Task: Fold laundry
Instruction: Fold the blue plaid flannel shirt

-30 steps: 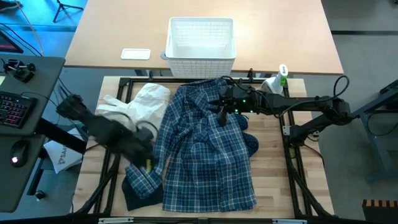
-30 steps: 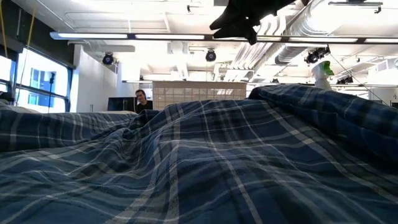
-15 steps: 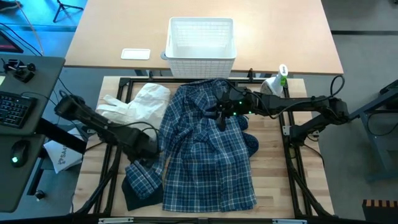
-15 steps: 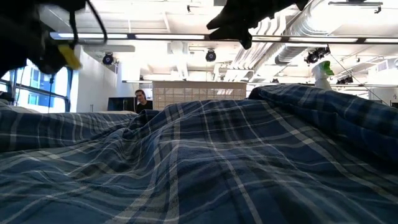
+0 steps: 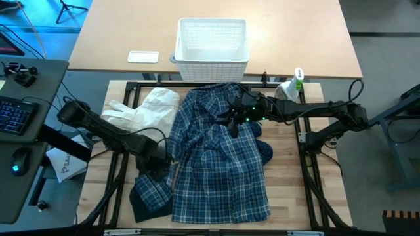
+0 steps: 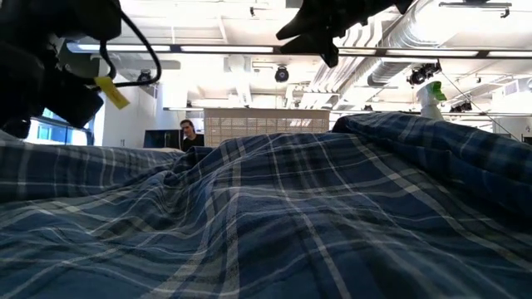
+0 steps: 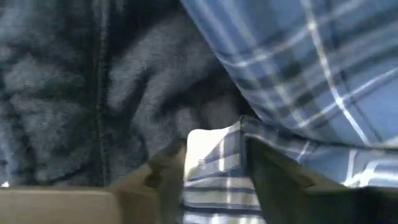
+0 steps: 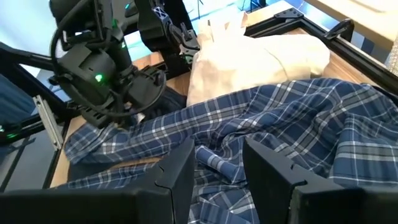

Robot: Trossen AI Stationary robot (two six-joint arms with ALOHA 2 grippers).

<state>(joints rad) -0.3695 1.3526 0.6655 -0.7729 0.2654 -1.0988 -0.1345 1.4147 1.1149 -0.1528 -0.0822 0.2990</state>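
left gripper (image 7: 214, 162): fingers apart around plaid shirt (image 5: 216, 157) edge
right gripper (image 8: 214, 163): parted, holding nothing, above shirt

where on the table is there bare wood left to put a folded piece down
Bare wood shows right of the plaid shirt, beside the frame rail. The left is crowded: white garment, left gripper, dark cloth.

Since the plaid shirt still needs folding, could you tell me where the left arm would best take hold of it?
Probably at the loose sleeve edge of the plaid shirt by the left gripper, coming in from the table's left side. In the left wrist view that thin edge lies between the jaws, over a dark garment, so it can be pinched alone.
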